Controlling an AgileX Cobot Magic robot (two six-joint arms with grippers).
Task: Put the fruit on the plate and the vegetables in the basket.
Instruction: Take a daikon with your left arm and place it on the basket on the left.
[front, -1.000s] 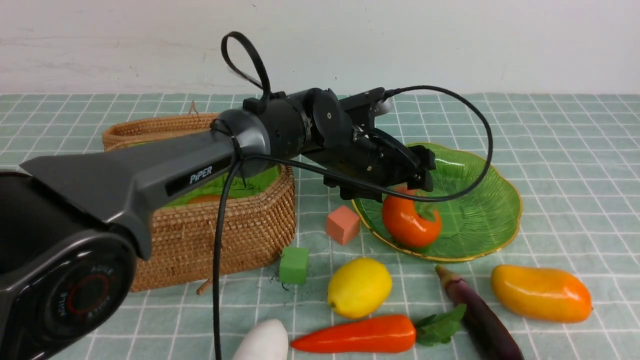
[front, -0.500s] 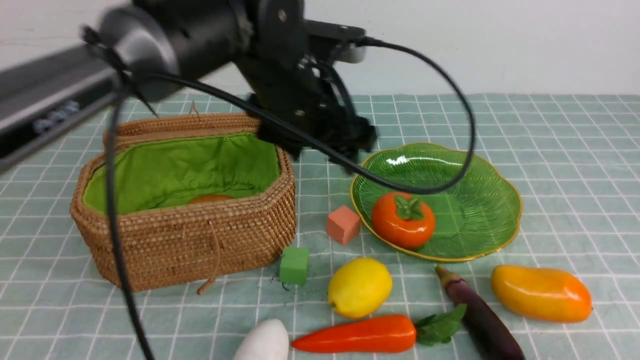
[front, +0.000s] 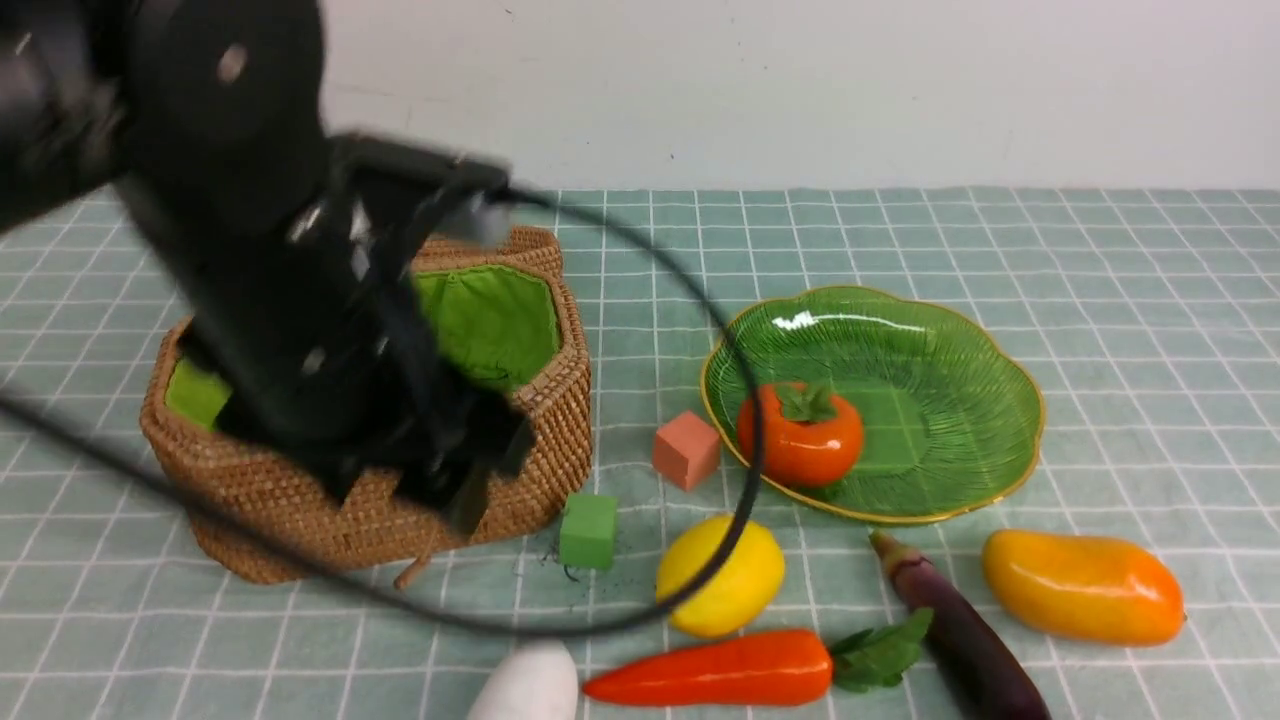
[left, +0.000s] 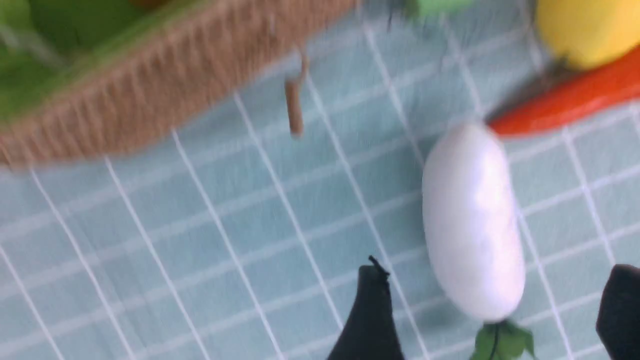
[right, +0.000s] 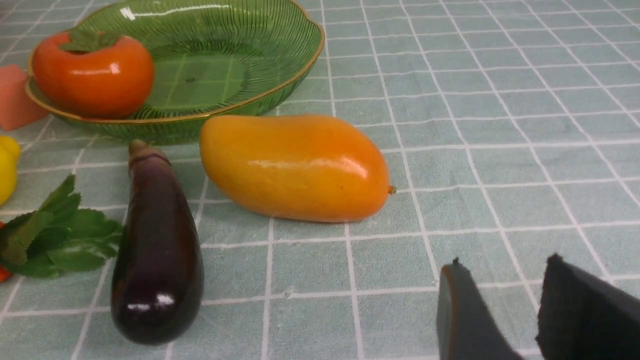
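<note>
1. The persimmon (front: 800, 435), round, glossy orange-red with a green calyx, sits inside the plate (front: 950, 400), on the plate's left side, right of centre in the front view.
2. The plate is a shallow green glass dish with fine ribs and a wavy, gold-edged rim.
3. The basket (front: 250, 520) stands at centre left. It is oblong and angular, of tight brown wicker, with a bright green cloth lining (front: 490, 320).
4. The left pincer (front: 430, 480), black and blurred, hangs in front of the basket's near wall and hides much of it. In the wrist view its fingers (left: 370, 315) stand wide apart and released, grasping nothing.
5. In that same view the radish (left: 472, 220), a smooth white oval with green leaves, lies on the counter beyond those fingers. It is at the bottom edge of the front view.
6. The right pincer (right: 505, 290) shows two dark padded tips with a clear gap between them. It is released and empty, above bare counter.
7. The lemon (front: 700, 590), glossy yellow, is at lower centre, with a black cable (front: 756, 450) looping across it.
8. The carrot (front: 710, 680), long and orange-red with crinkled leaves, lies just below the lemon.
9. The eggplant (front: 960, 640), slim and dark purple, lies at lower right, beside the oblong orange-yellow mango (front: 1080, 585).
10. A salmon-pink cube (front: 685, 450) sits just left of the plate, and a matte green cube (front: 588, 530) sits by the basket's near corner.
11. The counter (front: 1100, 270) wears a pale teal cloth with a white grid.
</note>
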